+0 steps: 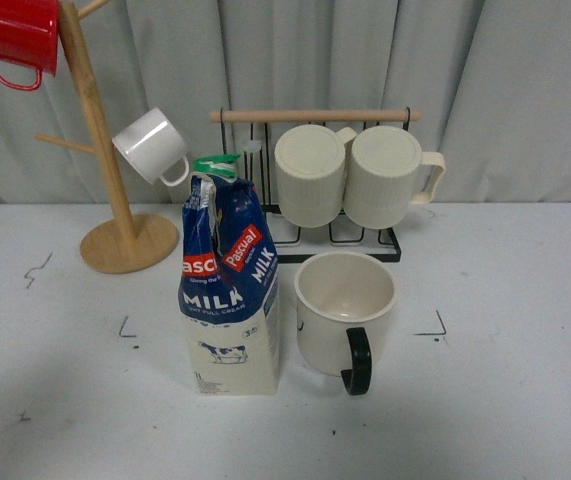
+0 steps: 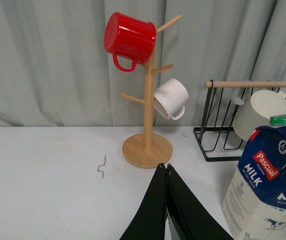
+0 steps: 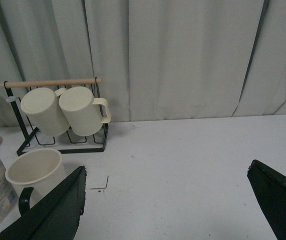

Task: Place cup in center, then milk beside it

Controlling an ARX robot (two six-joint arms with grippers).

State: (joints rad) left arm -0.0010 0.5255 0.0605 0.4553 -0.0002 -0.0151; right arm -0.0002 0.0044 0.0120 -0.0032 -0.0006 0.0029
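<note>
Cream-bodied wide cup with black C-shaped handle, upright and empty near the table's middle, between the small corner marks. Tall blue-topped milk carton with green cap, upright just beside it on the robot's left, a narrow gap between the two. Both placements judged done; only a clean retreat left.

Left gripper seen from its wrist camera with black fingers pressed together, holding nothing, near the carton. Right gripper spread wide and empty, close to the cup.

Best withdrawn straight back and upward, away from the carton's leaning top: tall, narrow, easily tipped by a brush. Best kept clear too of the wooden mug tree and the black wire rack of ribbed cream mugs behind.
</note>
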